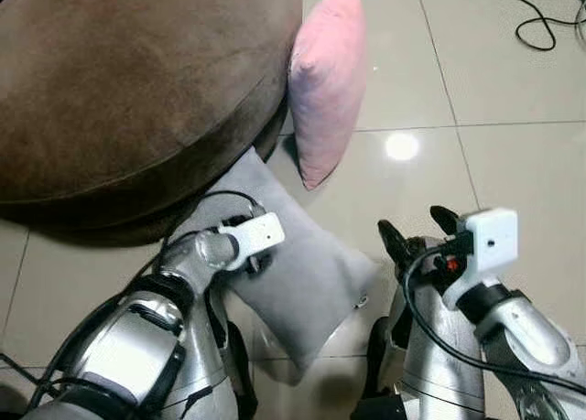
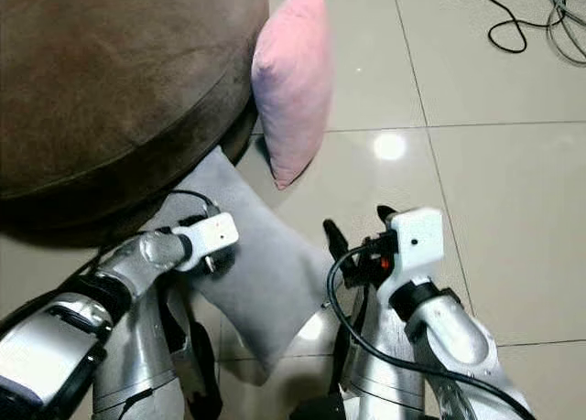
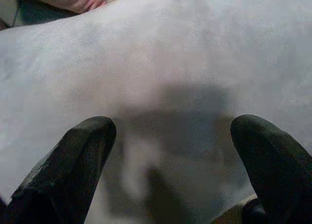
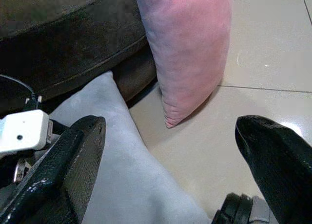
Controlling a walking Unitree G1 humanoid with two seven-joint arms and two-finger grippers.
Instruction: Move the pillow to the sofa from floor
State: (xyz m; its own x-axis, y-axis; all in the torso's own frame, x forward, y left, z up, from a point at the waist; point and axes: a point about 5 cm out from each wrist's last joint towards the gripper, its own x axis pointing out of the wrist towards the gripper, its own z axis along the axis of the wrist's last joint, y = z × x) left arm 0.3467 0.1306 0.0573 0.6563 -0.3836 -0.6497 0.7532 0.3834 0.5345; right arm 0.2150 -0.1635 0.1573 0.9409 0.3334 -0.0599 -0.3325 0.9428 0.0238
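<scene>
Pillows: two in the head views. Grey pillow (image 1: pixel 302 283) lies flat on the tile floor (image 1: pixel 513 164), one end tucked against the base of the brown sofa (image 1: pixel 128 91). Pink pillow (image 1: pixel 328 77) stands on edge, leaning on the sofa's rounded side, its lower corner just beyond the grey one's far edge. Left gripper (image 1: pixel 255 260) is down on the grey pillow near its sofa-side end; fingers hidden under the wrist camera from here. Right gripper (image 1: pixel 417 230) hovers off the pillow's right corner, over bare tile, fingers apart. One black cable (image 1: pixel 540 22) lies far right on the floor, well apart from everything. Open tile to the right and ahead; sofa blocks the left.

Left wrist view: grey fabric only, very close, with a sliver of pink pillow at one corner. Both fingertips (image 3: pixel 78 160) spread wide, nothing between them, fabric right at the tips; contact can't be confirmed.

Right wrist view: fingers (image 4: pixel 73 165) wide open, empty. Between them: grey pillow, pink pillow's bottom corner on tile, sofa base seam, left wrist camera.
</scene>
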